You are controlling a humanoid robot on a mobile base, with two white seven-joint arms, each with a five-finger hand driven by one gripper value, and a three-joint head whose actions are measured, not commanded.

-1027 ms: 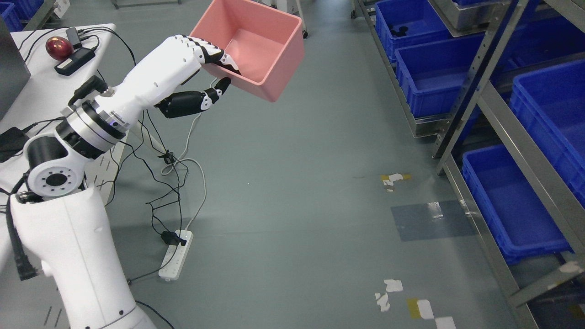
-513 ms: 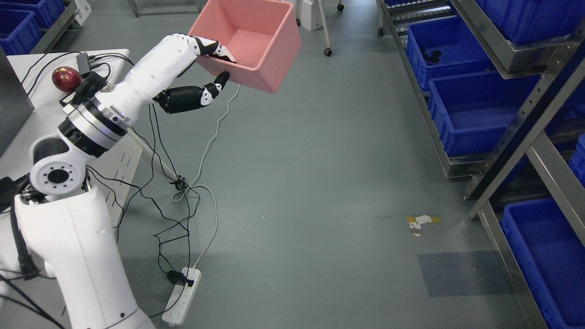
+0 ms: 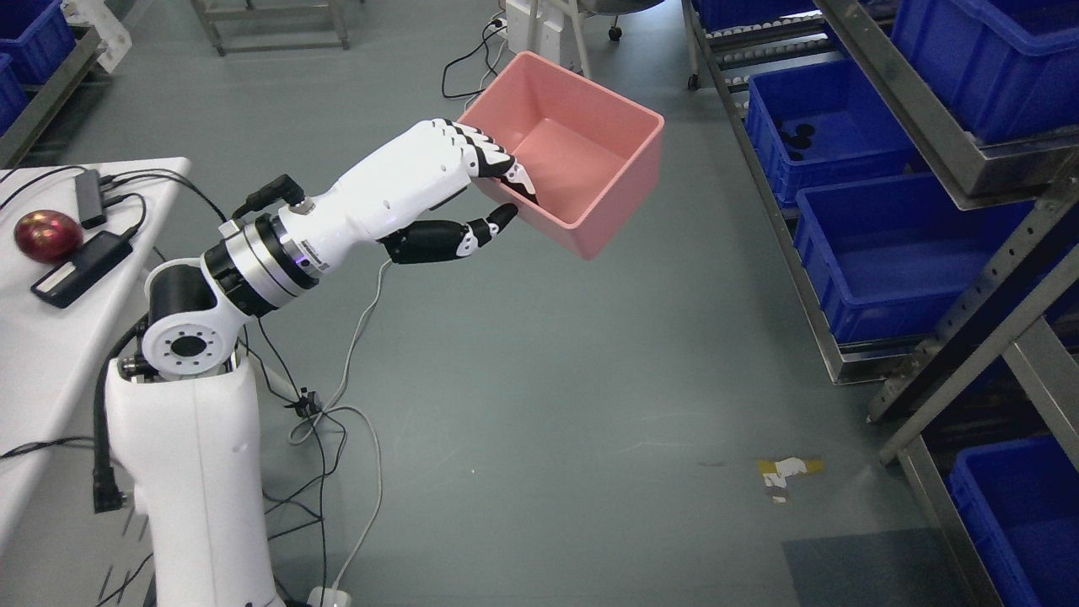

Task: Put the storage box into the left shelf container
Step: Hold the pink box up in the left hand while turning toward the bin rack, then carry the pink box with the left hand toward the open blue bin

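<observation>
An empty pink storage box (image 3: 582, 160) hangs in the air above the grey floor, tilted, near the top middle of the head view. My left hand (image 3: 497, 198) is shut on its near left wall, fingers over the rim inside and the black thumb underneath. The white left arm reaches up from the lower left. Blue shelf containers (image 3: 893, 253) sit in a metal rack (image 3: 969, 152) on the right, apart from the box. The right arm is out of sight.
A white table (image 3: 50, 337) at the left carries a red ball (image 3: 46, 236) and a black device (image 3: 80, 265). Cables (image 3: 337, 405) trail over the floor below the arm. More blue bins (image 3: 25, 59) stand at the top left. Tape scraps (image 3: 788, 472) mark the floor.
The whole picture has shifted, so the camera has moved. The left hand keeps its hold on the pink box, which now sits nearer the rack of blue containers on the right.
</observation>
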